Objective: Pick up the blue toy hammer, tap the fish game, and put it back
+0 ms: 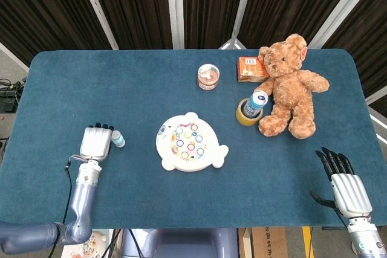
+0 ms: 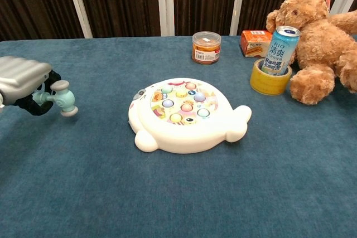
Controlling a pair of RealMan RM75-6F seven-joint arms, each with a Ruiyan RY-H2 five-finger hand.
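The pale blue toy hammer sticks out of my left hand, which grips its handle low over the cloth, well left of the fish game. From above, the left hand sits at the table's left front with the hammer head just to its right. The white fish game lies mid-table, its coloured fish showing in the chest view. My right hand hovers off the front right corner, fingers spread and holding nothing.
A brown teddy bear sits at the back right. In front of it a drink can stands inside a yellow tape roll. A clear-lidded jar and an orange box stand further back on the blue table.
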